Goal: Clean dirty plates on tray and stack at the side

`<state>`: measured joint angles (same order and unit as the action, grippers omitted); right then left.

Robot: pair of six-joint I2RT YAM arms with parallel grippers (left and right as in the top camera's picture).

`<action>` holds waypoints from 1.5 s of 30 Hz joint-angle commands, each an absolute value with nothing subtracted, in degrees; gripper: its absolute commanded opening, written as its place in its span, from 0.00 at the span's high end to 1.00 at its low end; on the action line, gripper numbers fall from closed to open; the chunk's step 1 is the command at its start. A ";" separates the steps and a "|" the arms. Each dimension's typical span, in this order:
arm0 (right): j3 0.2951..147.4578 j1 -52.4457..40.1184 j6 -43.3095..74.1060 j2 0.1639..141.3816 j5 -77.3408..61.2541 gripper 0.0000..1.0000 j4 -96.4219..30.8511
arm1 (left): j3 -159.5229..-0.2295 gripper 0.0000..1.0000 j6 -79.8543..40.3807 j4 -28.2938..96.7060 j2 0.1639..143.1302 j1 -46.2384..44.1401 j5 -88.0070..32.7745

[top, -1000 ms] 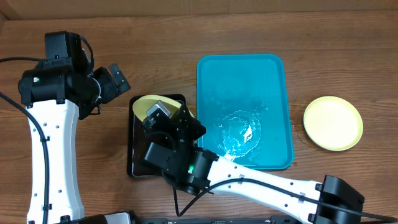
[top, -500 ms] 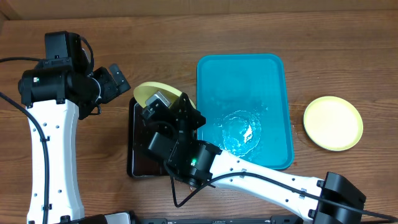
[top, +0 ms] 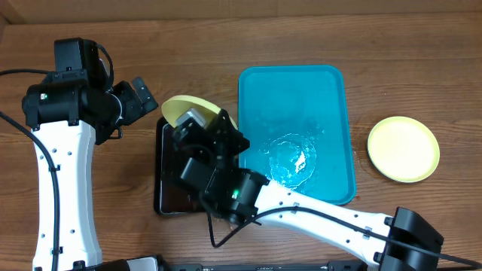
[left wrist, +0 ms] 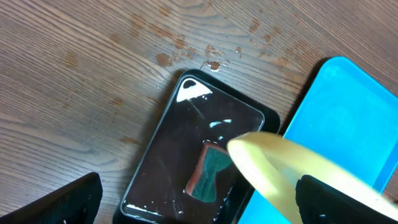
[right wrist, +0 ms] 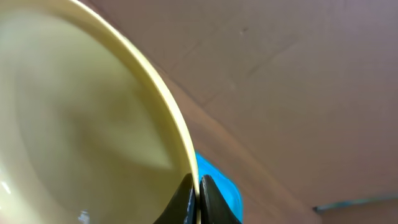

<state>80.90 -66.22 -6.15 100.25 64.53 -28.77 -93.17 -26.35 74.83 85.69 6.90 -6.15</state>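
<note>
Plate (top: 184, 108) pinched at rim by right hand (right wrist: 198, 191), over black tray (left wrist: 161, 149) centre-left; left hand (top: 144, 96) released. Cleaning step, seemingly; next, careful carry to stacked plate (top: 403, 148) far right.

Left arm (top: 66, 181): white boxy link, black joint housings, thin black cables.
Right arm (top: 324, 220): white link, black wrist, green light.
Left tool (top: 148, 96): matte black fingers.

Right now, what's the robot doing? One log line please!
right gripper: shut on held plate, tilted over black tray edge | left gripper: open | blue tray: wet | side plate: beside blue tray
</note>
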 commanded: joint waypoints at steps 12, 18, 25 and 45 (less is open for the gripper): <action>86.46 -35.11 24.49 88.95 8.27 0.96 -44.49 | -93.91 0.00 -25.06 74.76 86.15 7.11 -5.37; 86.67 -8.12 28.45 83.83 -8.45 0.96 -51.20 | -93.91 0.00 -25.06 74.78 86.15 7.11 -5.37; 83.83 20.67 26.68 88.07 -10.20 0.96 -68.16 | -93.91 0.00 -25.06 74.76 86.15 7.11 -5.37; 61.49 37.85 28.03 89.56 -9.10 0.49 -57.87 | -93.91 0.00 -25.06 74.76 86.15 7.11 -5.37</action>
